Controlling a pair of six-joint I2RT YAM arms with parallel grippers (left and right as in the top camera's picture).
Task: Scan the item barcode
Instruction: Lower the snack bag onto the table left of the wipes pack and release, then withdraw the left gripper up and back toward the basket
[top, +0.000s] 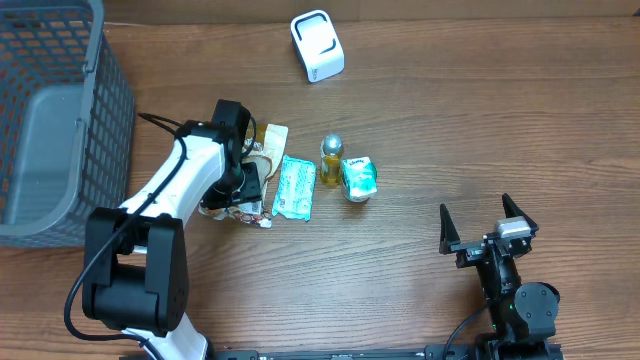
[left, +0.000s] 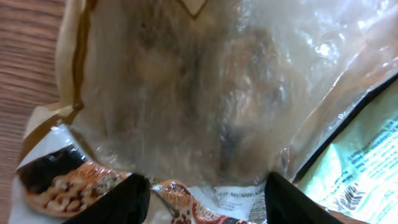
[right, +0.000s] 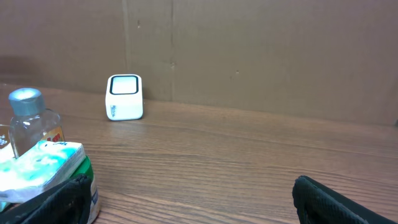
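Desk (top: 450, 120), wooden, carrying the following.

1. Clear snack bag (left: 205, 93), crumpled, lying left of centre. The left fingers (left: 118, 202) are standing apart and pressing down over it; whether they are gripping it, I cannot tell.
2. Teal packet (top: 293, 187), lying flat just beside the bag.
3. Small bottle (top: 331, 158), silver cap, standing upright against a green-and-white pack (top: 358, 178).
4. White barcode scanner (top: 318, 45), sitting at the far edge, well apart from the items.
5. Grey mesh basket (top: 110, 110), occupying the left end.
6. Right fingers (right: 336, 202), spreading wide open, holding nothing, hovering near the front right.
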